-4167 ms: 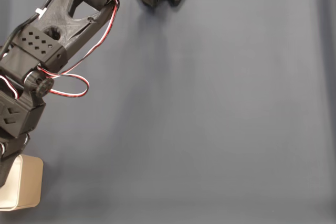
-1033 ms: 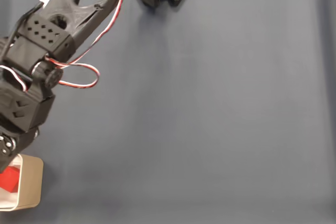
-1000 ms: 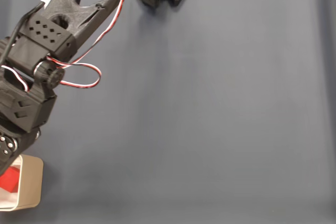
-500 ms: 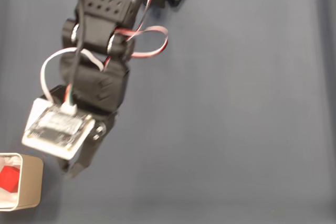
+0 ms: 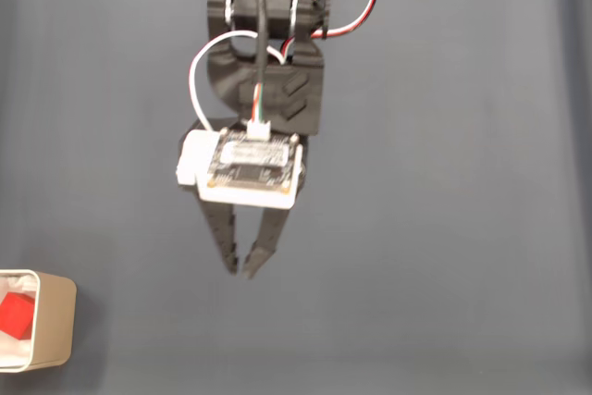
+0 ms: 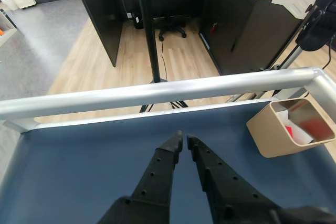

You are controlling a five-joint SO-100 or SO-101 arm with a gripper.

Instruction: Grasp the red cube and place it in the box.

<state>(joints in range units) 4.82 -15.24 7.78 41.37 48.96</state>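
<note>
The red cube (image 5: 13,315) lies inside the beige box (image 5: 55,330) at the lower left corner of the fixed view. In the wrist view the box (image 6: 268,135) stands at the right by the table rail, with the red cube (image 6: 314,128) inside it, partly hidden by the wall. My gripper (image 5: 241,270) hangs over the bare mat in the middle of the fixed view, well to the right of the box. Its fingertips nearly touch and hold nothing. In the wrist view the gripper (image 6: 182,141) points at the far rail, shut.
A dark blue mat (image 5: 444,228) covers the table. A metal rail (image 6: 157,95) bounds the table's far edge in the wrist view, with a floor, a pole and dark cabinets beyond it. A white board with cables rides on the wrist (image 5: 250,168).
The arm has swung from over the box at the left to the middle of the mat. The cube, uncovered a second ago, stays in the box. The gripper is empty.
</note>
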